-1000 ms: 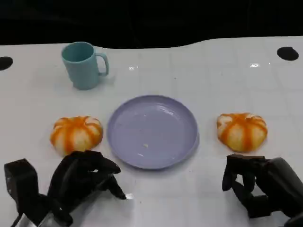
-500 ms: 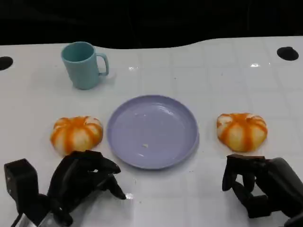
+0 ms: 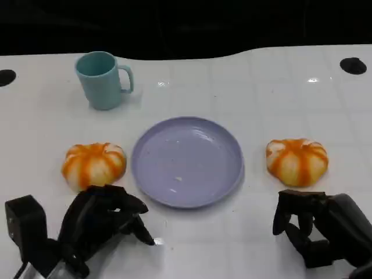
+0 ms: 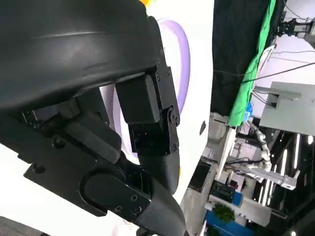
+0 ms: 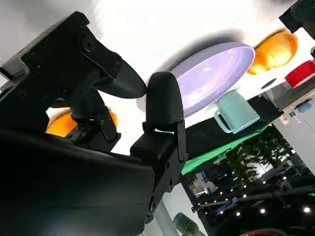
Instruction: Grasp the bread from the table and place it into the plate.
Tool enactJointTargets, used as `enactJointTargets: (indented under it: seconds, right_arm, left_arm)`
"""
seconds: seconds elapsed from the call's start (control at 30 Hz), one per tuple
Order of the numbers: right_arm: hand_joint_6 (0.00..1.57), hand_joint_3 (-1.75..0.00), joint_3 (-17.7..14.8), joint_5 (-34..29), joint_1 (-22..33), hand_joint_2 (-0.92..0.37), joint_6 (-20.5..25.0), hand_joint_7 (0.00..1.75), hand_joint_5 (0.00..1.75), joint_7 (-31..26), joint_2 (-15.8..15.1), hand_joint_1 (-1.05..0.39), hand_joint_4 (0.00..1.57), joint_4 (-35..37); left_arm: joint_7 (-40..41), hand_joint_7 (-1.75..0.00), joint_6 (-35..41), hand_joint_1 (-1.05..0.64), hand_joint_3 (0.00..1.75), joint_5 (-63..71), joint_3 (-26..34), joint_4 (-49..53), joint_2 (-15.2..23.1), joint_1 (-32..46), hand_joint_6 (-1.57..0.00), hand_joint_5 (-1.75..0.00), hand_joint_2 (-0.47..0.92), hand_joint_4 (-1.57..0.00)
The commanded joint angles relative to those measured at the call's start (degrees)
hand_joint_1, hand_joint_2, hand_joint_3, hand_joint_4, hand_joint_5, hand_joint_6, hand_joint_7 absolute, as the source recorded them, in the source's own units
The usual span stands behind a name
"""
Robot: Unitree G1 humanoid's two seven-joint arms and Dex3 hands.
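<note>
1. Right now the left hand (image 3: 99, 224) sits low over the white tabletop (image 3: 261, 87), fingers (image 3: 131, 204) curled inward with nothing inside them.
2. Just beyond those fingers, close but not clearly touching, lies an orange-striped bread roll (image 3: 94, 165).
3. Over on the other side, the right hand (image 3: 317, 229) rests near the tabletop's front edge, its fingers (image 3: 285, 215) bent downward and holding nothing.
4. A second orange-striped roll (image 3: 297, 161) lies a little past the right fingers, apart from them.
5. Between the two rolls, ahead of and inward from both sets of fingers, sits the lavender plate (image 3: 187, 161); it carries no bread, just a small pale speck near its middle.
6. Well beyond the left fingers, past the nearer roll, a teal mug (image 3: 102, 79) stands upright with its handle turned toward the plate's side.
7. From the right wrist view, the plate (image 5: 211, 73) shows past the black fingers (image 5: 162, 105), with the mug (image 5: 236, 113) and the farther roll (image 5: 274, 51) beyond it and the nearer roll (image 5: 64, 123) tucked close behind the fingers.
8. From the left wrist view, the plate's rim (image 4: 183, 64) curves just past the folded fingers (image 4: 152, 123).
</note>
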Motion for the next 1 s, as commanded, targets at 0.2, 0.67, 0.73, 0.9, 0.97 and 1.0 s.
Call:
enactJointTargets:
  seconds: [0.2, 0.67, 0.73, 0.9, 0.97, 1.0]
  right_arm:
    - [0.82, -1.13, -0.9, 1.5, -0.1, -0.43, -0.6, 1.07, 1.62, -0.3, -0.9, -0.16, 0.79, -1.1]
    - [0.70, -0.15, -4.8, 2.9, -0.2, -0.92, -0.3, 0.31, 1.01, -1.8, -1.3, -0.34, 0.51, -5.0]
    - [0.68, -0.14, -5.3, 2.2, -0.5, -0.92, -0.3, 0.28, 0.91, -2.7, -1.5, -0.35, 0.49, -5.1]
    - [0.65, -0.11, -6.7, 0.8, -1.0, -0.92, 2.2, 0.21, 0.72, -3.3, -2.1, -0.36, 0.44, -7.4]
    - [0.64, -0.12, -7.1, 0.2, -0.6, -0.92, 4.9, 0.16, 0.65, -2.3, -2.7, -0.38, 0.41, -9.5]
    - [0.61, -0.12, -7.2, 0.0, -0.4, -0.92, 6.5, 0.14, 0.62, -1.2, -3.0, -0.40, 0.37, -10.8]
  left_arm:
    - [0.1, -0.17, 0.0, -1.05, 0.00, 0.1, 0.3, 0.2, 1.2, -0.3, -1.57, -0.57, 0.73, -1.57]
    - [-0.1, -0.17, -0.1, -1.05, 0.00, 0.1, 0.3, 0.4, 1.3, -0.3, -1.57, -0.57, 0.73, -1.57]
    - [-0.3, -0.17, 0.0, -1.05, 0.00, 0.0, 0.4, 0.6, 1.3, -0.5, -1.57, -0.57, 0.73, -1.57]
    - [-0.2, -0.16, -0.6, -1.05, 0.00, 0.2, 0.3, 0.9, 1.3, -0.5, -1.57, -0.57, 0.74, -1.57]
    - [-0.1, -0.16, -0.8, -1.05, 0.00, 0.3, 0.2, 0.9, 1.2, -0.5, -1.57, -0.58, 0.74, -1.57]
    - [-0.1, -0.16, -0.8, -1.05, 0.00, 0.3, 0.2, 0.9, 1.2, -0.5, -1.57, -0.58, 0.74, -1.57]
